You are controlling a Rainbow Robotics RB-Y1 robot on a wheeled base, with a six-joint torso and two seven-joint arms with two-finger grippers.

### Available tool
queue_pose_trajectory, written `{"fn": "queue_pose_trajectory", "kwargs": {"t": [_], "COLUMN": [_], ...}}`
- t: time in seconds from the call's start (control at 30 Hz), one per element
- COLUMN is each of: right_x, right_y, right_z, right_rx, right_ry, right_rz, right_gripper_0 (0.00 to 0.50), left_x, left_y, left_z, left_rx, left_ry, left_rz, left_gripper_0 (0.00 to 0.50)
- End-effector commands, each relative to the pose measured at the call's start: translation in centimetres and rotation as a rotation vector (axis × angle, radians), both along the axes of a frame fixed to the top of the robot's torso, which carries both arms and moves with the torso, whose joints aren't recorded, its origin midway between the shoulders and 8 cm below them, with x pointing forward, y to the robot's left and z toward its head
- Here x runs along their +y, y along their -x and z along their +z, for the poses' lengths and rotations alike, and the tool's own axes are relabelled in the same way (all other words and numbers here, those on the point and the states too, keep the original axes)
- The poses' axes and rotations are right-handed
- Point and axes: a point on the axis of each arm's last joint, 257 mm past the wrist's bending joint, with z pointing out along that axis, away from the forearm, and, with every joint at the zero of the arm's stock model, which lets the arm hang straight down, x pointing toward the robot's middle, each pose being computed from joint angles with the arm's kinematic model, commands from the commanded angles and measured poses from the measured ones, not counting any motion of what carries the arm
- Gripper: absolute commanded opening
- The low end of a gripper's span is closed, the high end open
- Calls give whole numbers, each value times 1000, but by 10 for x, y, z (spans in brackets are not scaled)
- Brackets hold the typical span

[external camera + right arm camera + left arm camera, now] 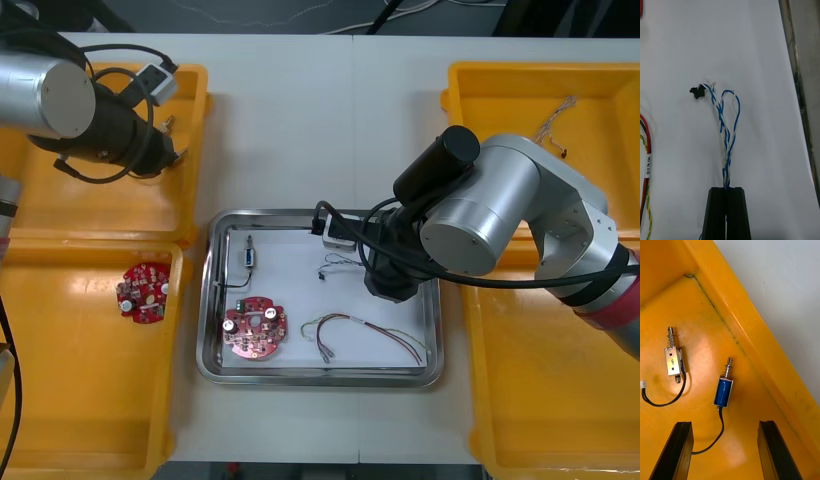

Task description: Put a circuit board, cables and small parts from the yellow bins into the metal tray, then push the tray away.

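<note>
Right fingers (pixel 717 210) tight on blue-white cable (pixel 726 131) in tray (pixel 207 300) — left fingers (pixel 677 450) over bin (pixel 752 333).

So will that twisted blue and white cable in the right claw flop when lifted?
Probably floppy: the twisted blue and white cable lies in loose loops beyond the right claw pinching it. Likely light: thin strands, one tiny black plug. It may dangle and swing. The left claw hovers over a yellow bin.

Light table (pixel 300 120): pale, matte. Fine seam (pixel 352 120): runs straight in from table's far edge. Same table surface ahead of left gripper (pixel 725 423) jaws, diagonally off to one side. Dark floor (pixel 230 8): beyond table's far edge, far ahead of jaws; thin pale cord (pixel 262 17) lying on it.
</note>
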Motion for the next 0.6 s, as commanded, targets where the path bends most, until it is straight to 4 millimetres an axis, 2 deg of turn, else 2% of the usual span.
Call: {"fn": "queue_pose_trajectory", "kwargs": {"t": [0.03, 0.17, 0.43, 0.5, 0.57, 0.6], "right_x": [14, 14, 7, 6, 5, 5], "right_y": [0, 1, 0, -1, -5, -6], "right_z": [4, 3, 2, 3, 8, 9], "right_rx": [-15, -11, -7, -12, -34, -38], "right_ry": [-7, -7, 4, 5, 9, 9], "right_rz": [28, 26, 17, 17, 20, 19], "right_gripper_0": [0, 0, 15, 37, 170, 221], "left_x": [-10, -10, -11, -11, -15, -14], "left_y": [-25, -38, -41, -41, -41, -41], "left_z": [33, 30, 22, 18, 10, 9], "left_rx": [-103, -113, -110, -101, -89, -88], "left_ry": [-128, -123, -147, -143, -136, -139], "left_rz": [-170, -178, -187, -189, -197, -198], "left_gripper_0": [500, 500, 500, 500, 500, 500]}}
